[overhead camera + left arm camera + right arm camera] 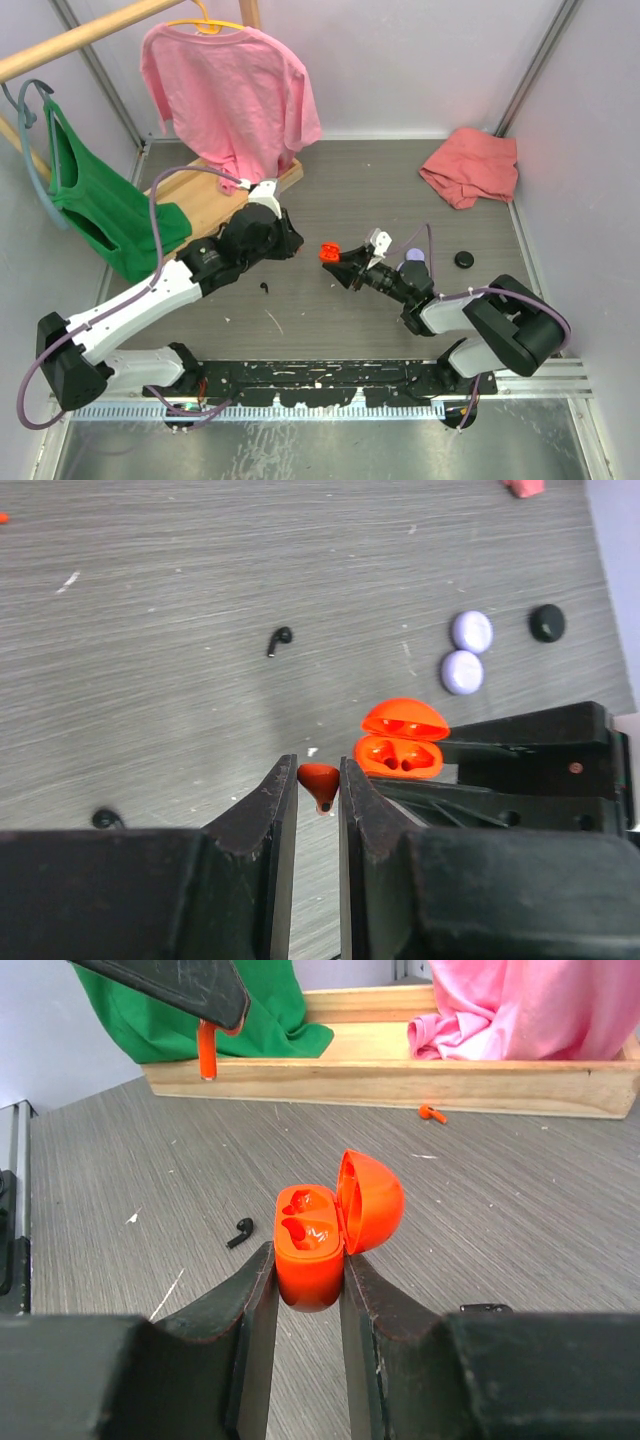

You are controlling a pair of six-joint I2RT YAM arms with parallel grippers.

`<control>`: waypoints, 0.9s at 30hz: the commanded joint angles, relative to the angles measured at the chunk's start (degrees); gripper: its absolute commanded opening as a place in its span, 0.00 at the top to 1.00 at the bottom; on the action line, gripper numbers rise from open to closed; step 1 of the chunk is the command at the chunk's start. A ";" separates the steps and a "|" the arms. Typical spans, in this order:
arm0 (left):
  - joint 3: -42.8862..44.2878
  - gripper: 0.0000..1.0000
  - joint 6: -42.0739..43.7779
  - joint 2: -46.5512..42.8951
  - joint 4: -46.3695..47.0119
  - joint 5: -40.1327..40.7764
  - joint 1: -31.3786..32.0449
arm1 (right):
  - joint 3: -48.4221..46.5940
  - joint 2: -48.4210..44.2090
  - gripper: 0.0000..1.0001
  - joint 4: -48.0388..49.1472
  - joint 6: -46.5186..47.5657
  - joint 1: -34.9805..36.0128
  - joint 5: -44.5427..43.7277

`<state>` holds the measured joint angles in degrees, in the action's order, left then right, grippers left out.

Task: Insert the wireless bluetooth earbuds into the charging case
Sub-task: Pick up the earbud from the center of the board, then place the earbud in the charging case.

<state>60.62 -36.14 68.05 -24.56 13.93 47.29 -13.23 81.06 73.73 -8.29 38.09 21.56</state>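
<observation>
My right gripper (306, 1260) is shut on the base of an orange-red charging case (310, 1245). Its lid (368, 1200) is hinged open to the right and both sockets show. In the top view the case (328, 252) hangs above the table's middle. My left gripper (318, 770) is shut on an orange-red earbud (319, 783), just left of the open case (400, 742). That earbud (207, 1050) hangs stem down at the upper left of the right wrist view. A second orange-red earbud (432, 1113) lies by the wooden base. A black earbud (264, 288) lies on the table.
An open lilac case (462, 671) and a black case (465, 259) lie behind my right arm. Another black earbud (103, 819) lies near my left fingers. A wooden rack base (400, 1080) with pink and green shirts stands at the back left. A pink cloth (470, 165) lies at the back right.
</observation>
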 commanded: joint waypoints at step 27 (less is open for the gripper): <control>-6.82 1.00 -2.84 0.70 21.93 15.49 13.27 | 3.12 0.86 0.99 16.44 5.00 1.66 0.17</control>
<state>54.17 -39.59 67.70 -8.47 25.98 59.94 -10.28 82.65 83.61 -4.62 39.38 21.71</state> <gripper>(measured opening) 0.186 0.332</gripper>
